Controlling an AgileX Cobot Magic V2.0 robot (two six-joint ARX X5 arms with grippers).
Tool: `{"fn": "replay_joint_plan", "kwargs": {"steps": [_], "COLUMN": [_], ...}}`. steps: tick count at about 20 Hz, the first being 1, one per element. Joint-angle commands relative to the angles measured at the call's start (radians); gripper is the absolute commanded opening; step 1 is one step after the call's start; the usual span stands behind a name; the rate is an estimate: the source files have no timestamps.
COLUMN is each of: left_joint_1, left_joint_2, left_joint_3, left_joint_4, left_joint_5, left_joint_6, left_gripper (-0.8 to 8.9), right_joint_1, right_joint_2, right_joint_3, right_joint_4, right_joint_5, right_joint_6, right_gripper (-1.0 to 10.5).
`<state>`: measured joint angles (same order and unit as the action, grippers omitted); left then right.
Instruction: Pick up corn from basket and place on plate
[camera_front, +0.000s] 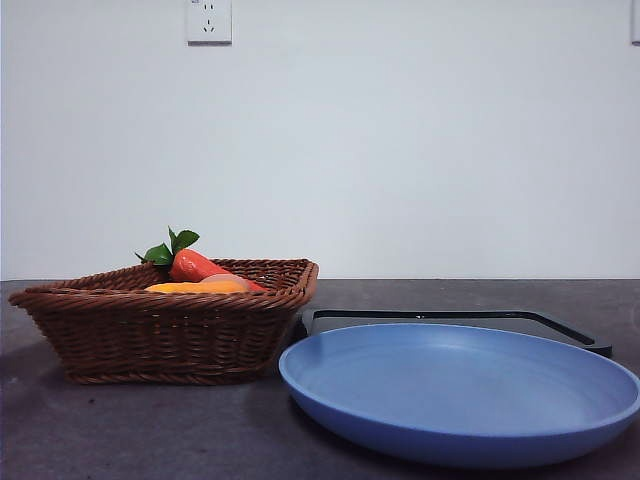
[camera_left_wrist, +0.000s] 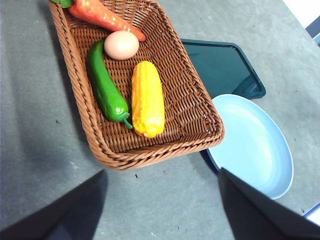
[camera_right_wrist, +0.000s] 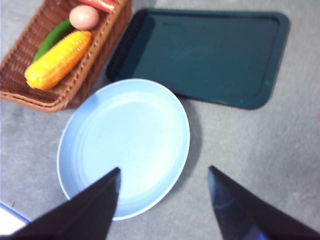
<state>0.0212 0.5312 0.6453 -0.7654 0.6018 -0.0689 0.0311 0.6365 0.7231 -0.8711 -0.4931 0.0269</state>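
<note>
While the corn lies in the basket, nothing of the task is done yet.

It rests on the wicker floor beside a green pepper, near a pinkish egg-like item and a carrot. The plate sits bare on the desk just beside the basket, in front of a black tray. The left hand hangs short of the basket, spread wide and holding nothing; the right hand hangs short of the plate, likewise spread and unladen. Reaching, grasping, lifting and placing all remain.
</note>
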Motion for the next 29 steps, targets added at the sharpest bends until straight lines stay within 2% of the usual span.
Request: {"fn": "replay_joint_plan", "kwargs": {"steps": [1,13,17,22,29], "left_joint_1": [-0.001,-0.002,-0.001,-0.001,-0.001], "left_joint_2": [0.005,0.005,0.005,0.005,0.005], "left_joint_3": [0.016,0.016,0.016,0.016,0.016], "left_joint_4": [0.011,0.010,0.011,0.010,0.011], "left_joint_5": [0.003,0.003,0.003,0.003,0.003], "left_joint_6": [0.012,0.007,0.007,0.007,0.005], "left_gripper": [3.82,3.82,3.82,3.82,3.82], "right_joint_1": [0.001,0.105,0.140,0.174,0.189], "right_joint_2": [0.048,0.569,0.712,0.811,0.860], "right_joint_3": [0.018,0.018,0.018,0.018,0.018], "right_joint_4": [0.013,0.236,0.294,0.328,0.347], "right_joint_5": [0.003,-0.003,-0.003,-0.003,0.004], "right_joint_6": [0.019,0.037,0.038,0.037,0.039], "right_gripper": [3.1,3.0,2.7,2.0,0.0]}}
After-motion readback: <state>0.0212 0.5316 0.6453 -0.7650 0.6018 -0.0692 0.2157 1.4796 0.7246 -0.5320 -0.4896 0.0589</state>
